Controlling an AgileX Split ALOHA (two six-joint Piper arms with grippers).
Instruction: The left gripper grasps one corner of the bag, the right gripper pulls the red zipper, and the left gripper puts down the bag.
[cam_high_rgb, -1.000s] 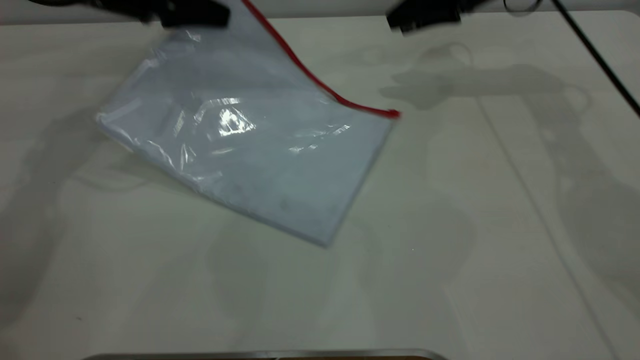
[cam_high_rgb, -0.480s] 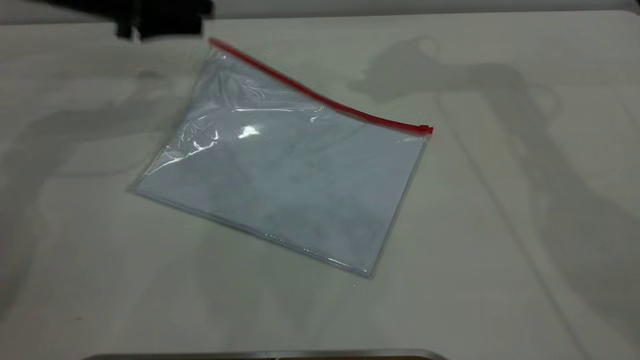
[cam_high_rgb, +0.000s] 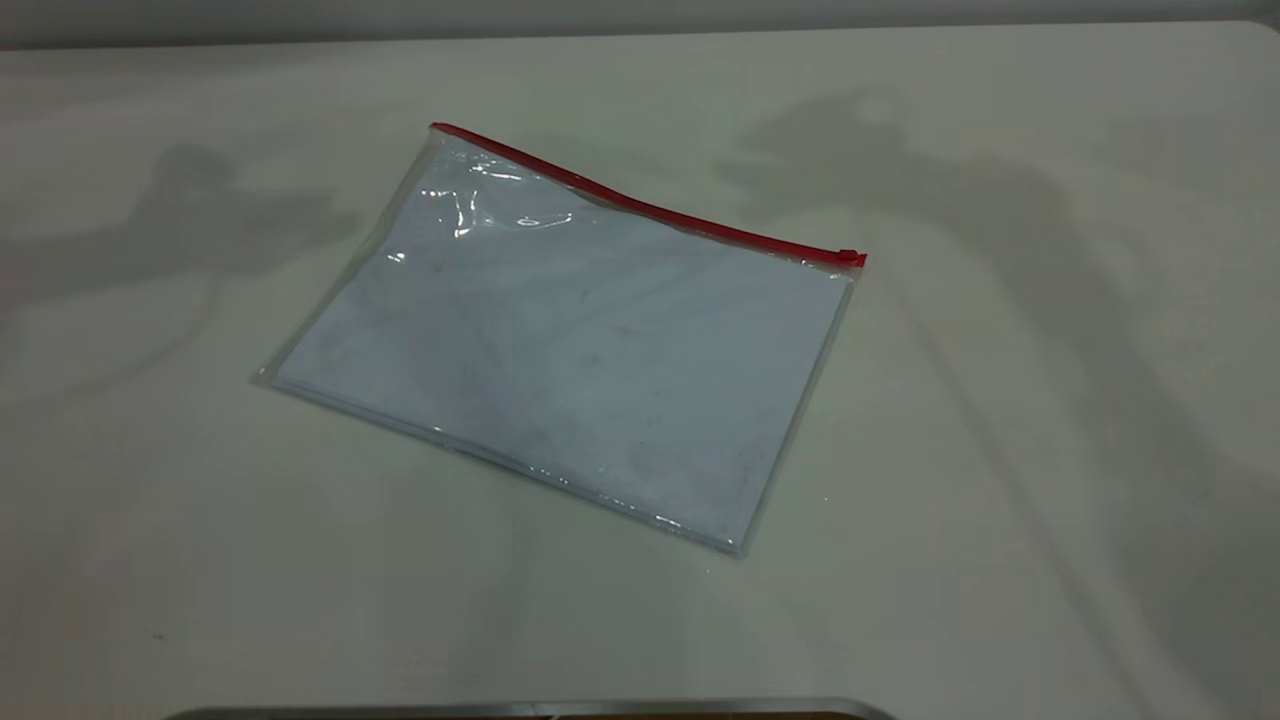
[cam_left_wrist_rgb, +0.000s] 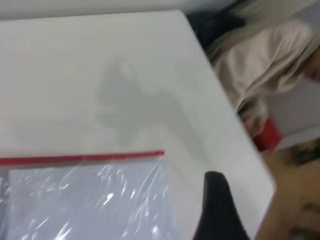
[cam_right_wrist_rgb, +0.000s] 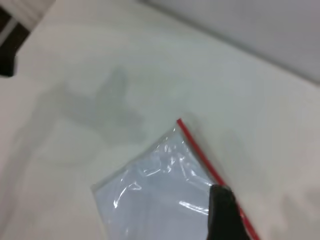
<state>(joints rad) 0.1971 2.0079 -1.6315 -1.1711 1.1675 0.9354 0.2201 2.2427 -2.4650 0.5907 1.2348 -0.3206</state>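
The bag (cam_high_rgb: 570, 340) is a clear pouch with white sheets inside and lies flat on the table, held by nothing. The red zipper (cam_high_rgb: 650, 208) runs along its far long edge, with the small slider tab (cam_high_rgb: 849, 257) at the right end. Neither gripper shows in the exterior view. In the left wrist view, a black part of the left gripper (cam_left_wrist_rgb: 216, 200) hangs above the table beside the bag's corner (cam_left_wrist_rgb: 85, 200) and the zipper end (cam_left_wrist_rgb: 80, 158). In the right wrist view, the right gripper (cam_right_wrist_rgb: 222, 210) is raised over the bag (cam_right_wrist_rgb: 155, 200) and the zipper (cam_right_wrist_rgb: 200, 155).
The white table (cam_high_rgb: 1000, 500) carries only arm shadows around the bag. A metal strip (cam_high_rgb: 530, 708) lies along its near edge. In the left wrist view the table edge (cam_left_wrist_rgb: 235, 115) is close, with a person in beige (cam_left_wrist_rgb: 265, 60) beyond it.
The bag's raised far-left corner has come down and the bag now lies flat. Both grippers have left the exterior view, the right one first, then the left.
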